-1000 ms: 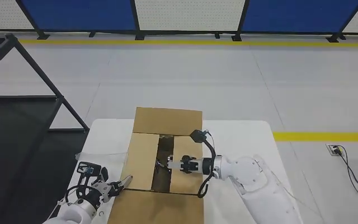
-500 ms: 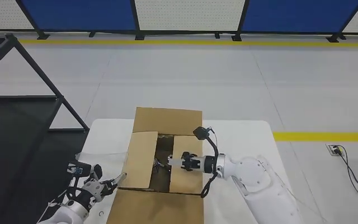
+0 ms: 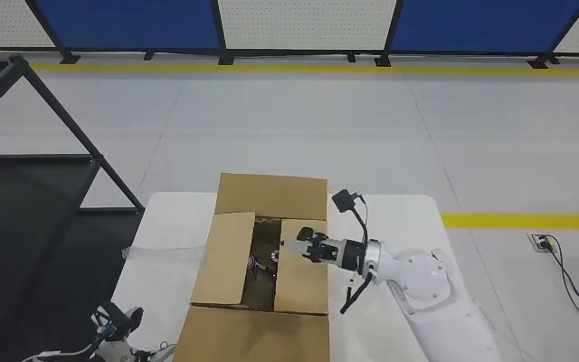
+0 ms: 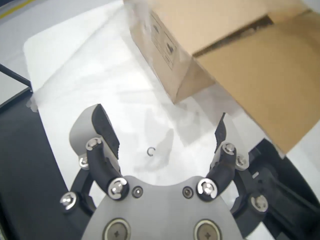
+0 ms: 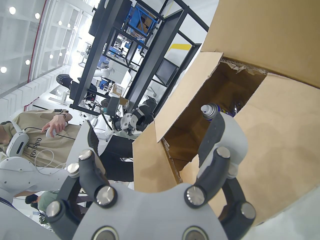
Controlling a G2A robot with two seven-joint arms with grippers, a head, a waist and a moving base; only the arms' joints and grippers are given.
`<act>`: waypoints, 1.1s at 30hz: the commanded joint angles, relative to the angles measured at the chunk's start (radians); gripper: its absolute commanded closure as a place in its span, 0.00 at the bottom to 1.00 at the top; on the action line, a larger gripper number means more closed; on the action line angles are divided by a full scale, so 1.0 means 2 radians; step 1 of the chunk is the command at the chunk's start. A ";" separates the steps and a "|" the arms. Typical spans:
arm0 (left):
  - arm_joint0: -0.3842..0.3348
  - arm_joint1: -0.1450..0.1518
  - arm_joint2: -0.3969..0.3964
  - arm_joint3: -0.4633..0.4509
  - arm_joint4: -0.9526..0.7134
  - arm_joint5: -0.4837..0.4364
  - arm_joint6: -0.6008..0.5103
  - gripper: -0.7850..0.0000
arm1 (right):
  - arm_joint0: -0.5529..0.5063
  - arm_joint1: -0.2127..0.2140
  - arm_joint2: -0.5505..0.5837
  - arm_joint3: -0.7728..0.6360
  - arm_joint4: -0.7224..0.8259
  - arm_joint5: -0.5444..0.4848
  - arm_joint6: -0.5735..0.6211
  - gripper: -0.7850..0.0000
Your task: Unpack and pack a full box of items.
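Observation:
The cardboard box (image 3: 271,195) stands in the middle of the white table (image 3: 398,217), its inner flaps parted over a dark gap (image 3: 264,262). My right gripper (image 3: 291,247) hovers open over the inner edge of the right-hand flap (image 3: 303,281). In the right wrist view, the right gripper (image 5: 155,136) holds nothing, and a spray can (image 5: 210,111) stands inside the box (image 5: 262,26). My left gripper (image 4: 162,128) is open and empty above the table's near left part, short of the box's corner (image 4: 175,96).
A sheet of clear plastic (image 3: 163,253) lies on the table left of the box. A small metal C-ring (image 4: 151,151) rests on the table under the left gripper. A black metal frame (image 3: 54,118) stands off the table's left side.
The left arm has drawn back from the box's near left corner toward the table's near edge. The right gripper has shifted a little right and away from the gap.

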 commanded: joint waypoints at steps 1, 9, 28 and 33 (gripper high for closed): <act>0.007 0.002 0.002 -0.001 0.008 -0.016 -0.003 0.00 | 0.001 0.001 0.002 -0.003 0.000 0.000 -0.001 0.00; 0.001 0.002 0.024 -0.013 -0.033 0.013 0.030 0.00 | -0.006 0.005 0.010 -0.011 0.000 0.001 -0.010 0.00; -0.048 0.003 0.057 -0.042 -0.195 0.150 0.017 0.00 | -0.009 0.011 0.026 -0.009 -0.062 0.030 -0.070 0.00; -0.079 0.002 0.078 -0.031 -0.204 0.200 0.015 0.00 | 0.014 0.009 0.027 0.043 -0.062 0.037 -0.121 0.00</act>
